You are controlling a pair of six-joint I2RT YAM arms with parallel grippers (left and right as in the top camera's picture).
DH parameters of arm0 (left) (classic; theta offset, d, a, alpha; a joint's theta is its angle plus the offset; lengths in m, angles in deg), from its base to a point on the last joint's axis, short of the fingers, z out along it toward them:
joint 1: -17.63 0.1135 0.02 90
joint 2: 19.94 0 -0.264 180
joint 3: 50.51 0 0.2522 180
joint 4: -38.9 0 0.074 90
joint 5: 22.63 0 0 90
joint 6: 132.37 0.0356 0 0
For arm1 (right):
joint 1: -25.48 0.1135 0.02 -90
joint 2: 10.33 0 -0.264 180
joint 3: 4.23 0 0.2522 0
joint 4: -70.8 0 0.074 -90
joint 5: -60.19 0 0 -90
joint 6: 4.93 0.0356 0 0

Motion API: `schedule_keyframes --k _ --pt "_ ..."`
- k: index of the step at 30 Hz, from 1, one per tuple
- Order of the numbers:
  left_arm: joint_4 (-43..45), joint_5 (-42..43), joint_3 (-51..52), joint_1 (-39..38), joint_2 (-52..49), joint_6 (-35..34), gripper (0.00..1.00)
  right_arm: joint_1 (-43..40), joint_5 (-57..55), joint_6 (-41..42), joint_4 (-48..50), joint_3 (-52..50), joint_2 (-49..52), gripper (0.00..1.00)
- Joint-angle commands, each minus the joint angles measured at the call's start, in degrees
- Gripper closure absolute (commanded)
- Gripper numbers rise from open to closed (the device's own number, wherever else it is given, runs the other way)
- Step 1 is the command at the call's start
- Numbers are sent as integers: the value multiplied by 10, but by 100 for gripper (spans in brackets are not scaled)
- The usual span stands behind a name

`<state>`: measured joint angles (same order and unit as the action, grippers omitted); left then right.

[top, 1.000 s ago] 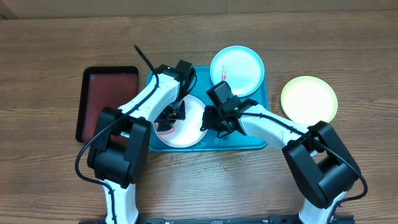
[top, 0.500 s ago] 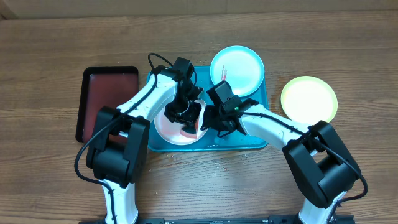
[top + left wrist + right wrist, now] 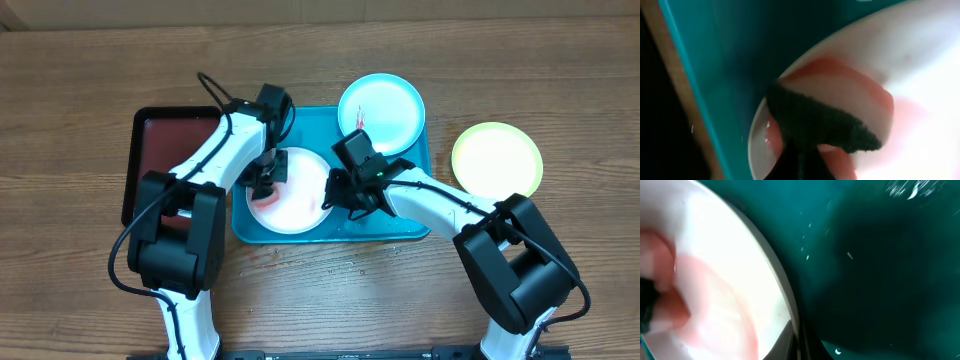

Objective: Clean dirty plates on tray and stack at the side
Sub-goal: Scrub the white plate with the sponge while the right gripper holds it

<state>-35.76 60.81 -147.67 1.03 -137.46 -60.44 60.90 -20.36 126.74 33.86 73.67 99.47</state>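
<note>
The all-white plate (image 3: 297, 207) lies on the turquoise tray (image 3: 405, 205) and is smeared pink-red. My left gripper (image 3: 264, 181) is shut on a dark sponge (image 3: 826, 125) and presses it on the plate's left part (image 3: 920, 60), over a red smear. My right gripper (image 3: 331, 195) is shut on the plate's right rim (image 3: 790, 315), with the rim between its fingers. The light blue plate (image 3: 381, 112), with a small red smear, sits on the tray's far right corner. The yellow-green plate (image 3: 497, 160) lies on the table, right of the tray.
A smaller black tray with a dark red inside (image 3: 165, 160) lies just left of the turquoise tray. The tray's wet floor shows in both wrist views (image 3: 730, 65) (image 3: 880, 270). Wooden table surrounds everything.
My left gripper has swept the sponge from the plate's middle-right back to its left side. The red smear is spread thinner. The right gripper has not moved.
</note>
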Motion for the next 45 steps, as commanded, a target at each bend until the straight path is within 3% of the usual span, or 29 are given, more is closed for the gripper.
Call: schedule_keyframes --k 1,5,8,13,17,21,26,29,35,38,42,45 --pt "-46 66 3 4 -3 49 96 1 1 -2 -1 4 7 96" --pt "-80 240 3 3 -3 223 96 1 1 -2 -1 4 7 96" --pt "-67 309 3 3 -3 280 96 1 1 -2 -1 4 7 96" --pt "2 312 3 3 -3 282 96 1 1 -2 -1 4 7 96" --pt "65 253 3 5 -3 279 96 1 1 -2 -1 4 7 96" --pt "116 113 3 5 -3 197 96 1 1 -2 -1 4 7 96" --pt "96 -94 3 5 -3 3 96 1 1 -2 -1 4 7 96" --pt "54 -119 3 5 -3 -48 96 1 1 -2 -1 4 7 96" --pt "-70 -38 3 5 -3 -22 96 1 1 -2 -1 4 7 96" --pt "-113 41 3 5 -3 54 96 1 1 -2 0 4 7 96" --pt "-123 219 3 4 -3 206 96 1 1 -2 1 4 7 96" --pt "-100 277 3 4 -3 237 96 1 1 -2 1 4 7 96"
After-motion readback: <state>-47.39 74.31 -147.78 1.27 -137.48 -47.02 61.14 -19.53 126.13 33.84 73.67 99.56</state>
